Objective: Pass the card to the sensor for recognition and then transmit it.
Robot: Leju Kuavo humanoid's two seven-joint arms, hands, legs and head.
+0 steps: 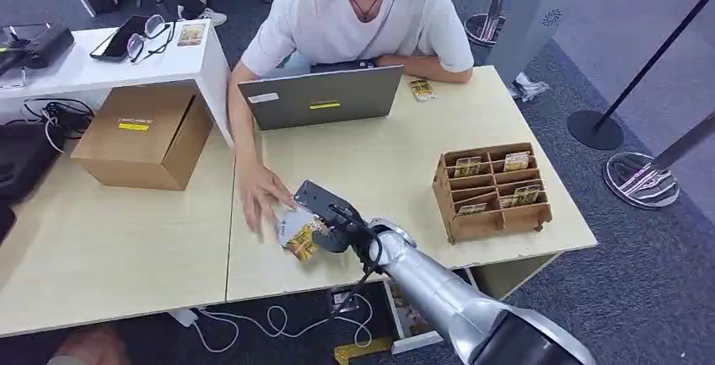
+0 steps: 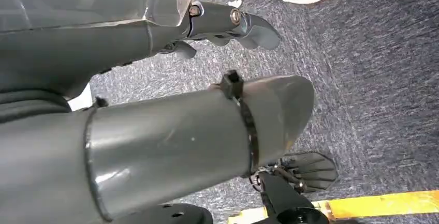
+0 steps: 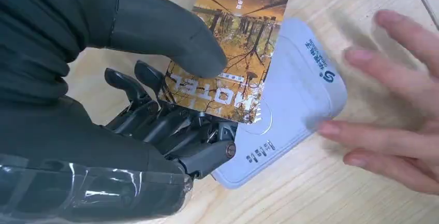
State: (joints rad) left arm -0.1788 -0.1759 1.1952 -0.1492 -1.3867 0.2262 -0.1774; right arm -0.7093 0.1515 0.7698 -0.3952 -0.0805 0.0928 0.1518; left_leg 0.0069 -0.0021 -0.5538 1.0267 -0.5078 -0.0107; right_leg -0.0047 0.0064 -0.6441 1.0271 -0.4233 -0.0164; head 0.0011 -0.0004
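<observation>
Fingers of a person's hand (image 3: pixel 398 105) rest on the sensor's (image 3: pixel 290 110) far edge. Over that sensor we hold the card (image 3: pixel 233 53), pinched by our right hand (image 3: pixel 155 94); our left hand (image 2: pixel 228 22) hangs, its state unclear.

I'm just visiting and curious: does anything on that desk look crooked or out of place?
Slightly: the pale card reader lies skewed to the table edge, a person's hand against it. Nothing spilled or broken.
</observation>
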